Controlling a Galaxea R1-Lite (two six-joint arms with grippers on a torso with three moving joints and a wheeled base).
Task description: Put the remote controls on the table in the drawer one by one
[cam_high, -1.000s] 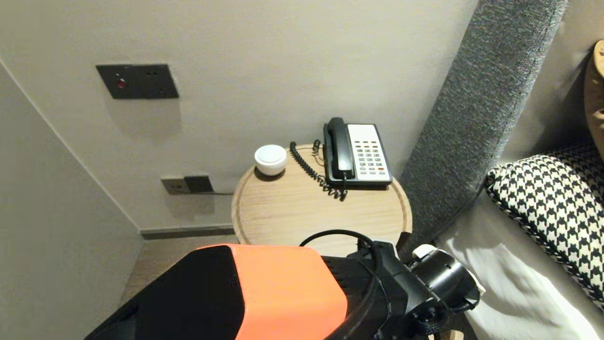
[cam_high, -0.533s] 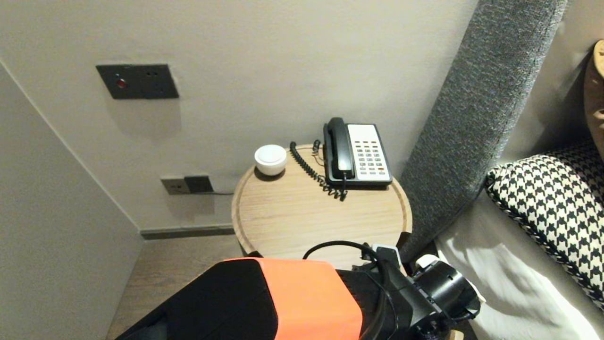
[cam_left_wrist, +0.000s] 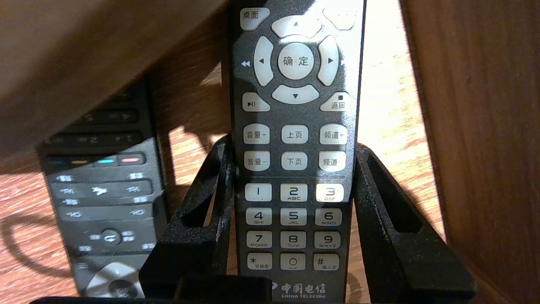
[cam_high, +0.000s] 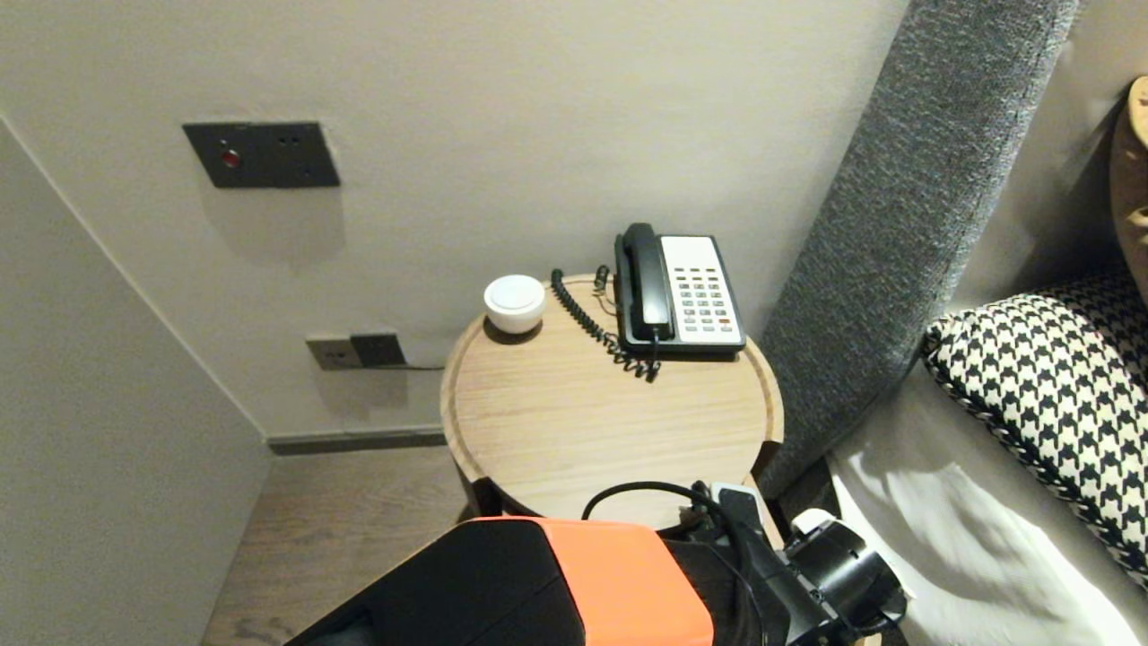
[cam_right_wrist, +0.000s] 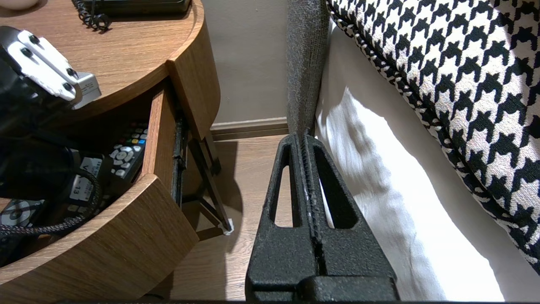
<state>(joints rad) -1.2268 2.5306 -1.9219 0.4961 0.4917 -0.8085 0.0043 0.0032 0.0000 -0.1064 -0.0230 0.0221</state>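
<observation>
My left gripper (cam_left_wrist: 294, 147) reaches into the open drawer (cam_right_wrist: 105, 228) of the round wooden bedside table (cam_high: 610, 422). It is shut on a dark China Telecom remote (cam_left_wrist: 295, 84), one finger against each long side near the number keys. I cannot tell whether the remote rests on the drawer floor (cam_left_wrist: 388, 105) or hangs just above it. A second black remote (cam_left_wrist: 105, 198) with coloured buttons lies beside it, partly under the tabletop's shadow. In the head view only the left arm shows. My right gripper (cam_right_wrist: 304, 139) is shut and empty, parked low beside the bed.
On the tabletop stand a black-and-white telephone (cam_high: 682, 292) with a coiled cord and a small white round dish (cam_high: 514, 302). The drawer's side wall (cam_left_wrist: 485, 126) stands close to the held remote. A grey headboard (cam_right_wrist: 306, 63), white sheet (cam_right_wrist: 379, 169) and houndstooth pillow (cam_right_wrist: 464, 63) lie to the right.
In the head view the left arm's orange cover has slid down and to the right, uncovering more of the table's front edge. The right arm has stayed still.
</observation>
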